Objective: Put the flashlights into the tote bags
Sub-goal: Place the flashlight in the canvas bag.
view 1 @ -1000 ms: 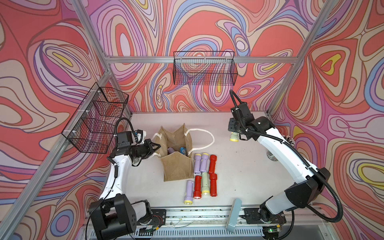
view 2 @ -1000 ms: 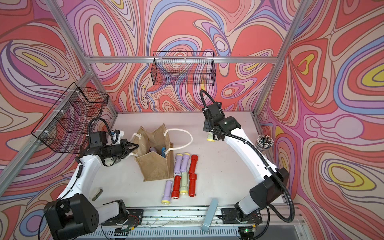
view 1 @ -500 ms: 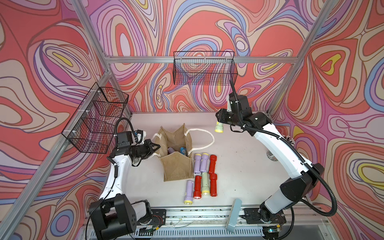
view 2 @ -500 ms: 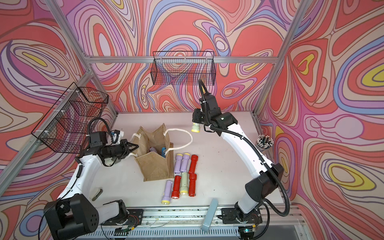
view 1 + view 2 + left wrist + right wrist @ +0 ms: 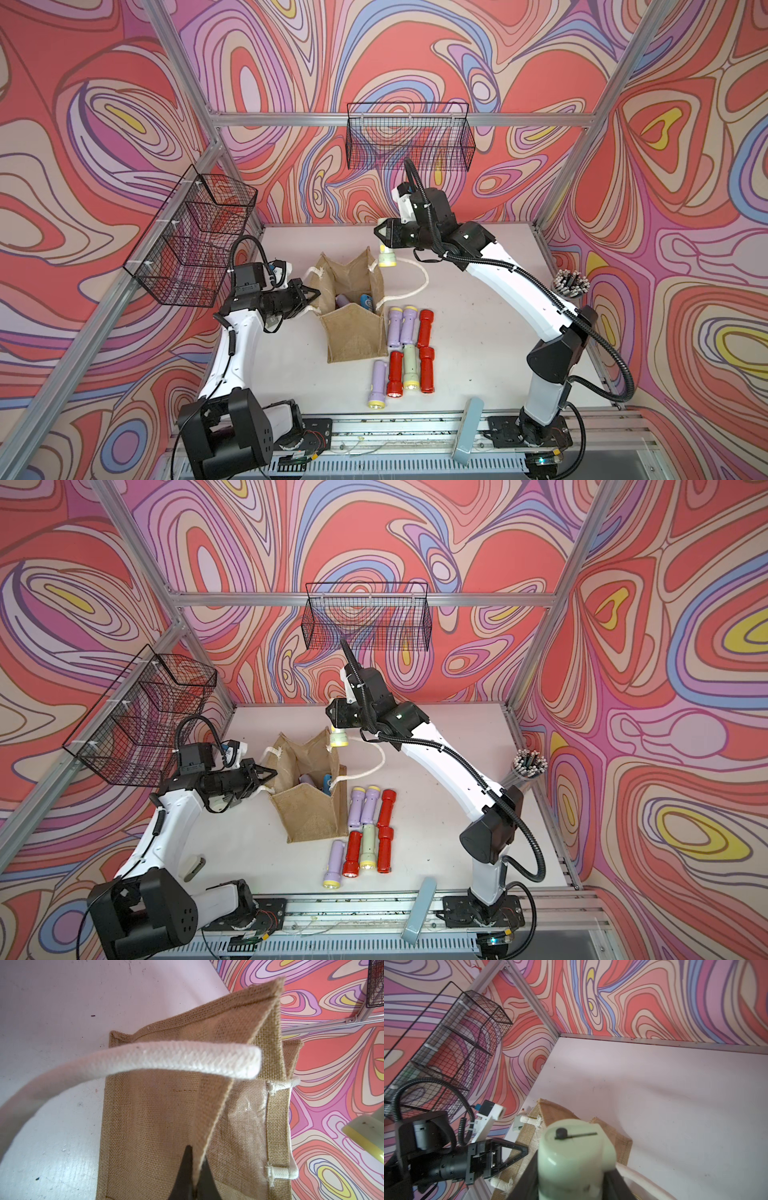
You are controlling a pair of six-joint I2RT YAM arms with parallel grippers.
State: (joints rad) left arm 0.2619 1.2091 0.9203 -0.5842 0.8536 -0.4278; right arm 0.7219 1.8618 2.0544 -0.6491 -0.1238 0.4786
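Lilac, red and pale green loose flashlights (image 5: 410, 365): seven lie on the white table (image 5: 478, 324) at lower centre of both top views, four in the nearer row and three behind, just right of the bag.
Tote bag (image 5: 353, 336): tan burlap, upright and open-mouthed at frame centre. One white rope handle (image 5: 417, 276) trails on the table to its right.
Inside the bag: a lilac flashlight (image 5: 342, 300) and a blue flashlight (image 5: 365, 302) show through the mouth; anything deeper is hidden.
Left gripper (image 5: 315, 295): left of the bag, pinched tight on the burlap edge of its left wall. The black fingers (image 5: 185, 1167) show close up in the left wrist view.
Right gripper (image 5: 383, 237): over the bag's far right corner, clamped narrowly around a pale green flashlight (image 5: 387, 259) that hangs head down, yellow ring lowest, not yet inside.
Clear cup (image 5: 572, 283): right edge, mid-height, holding grey rods.
Wire baskets: one black basket (image 5: 191, 241) on the left wall, another (image 5: 409, 137) on the back wall at upper centre.
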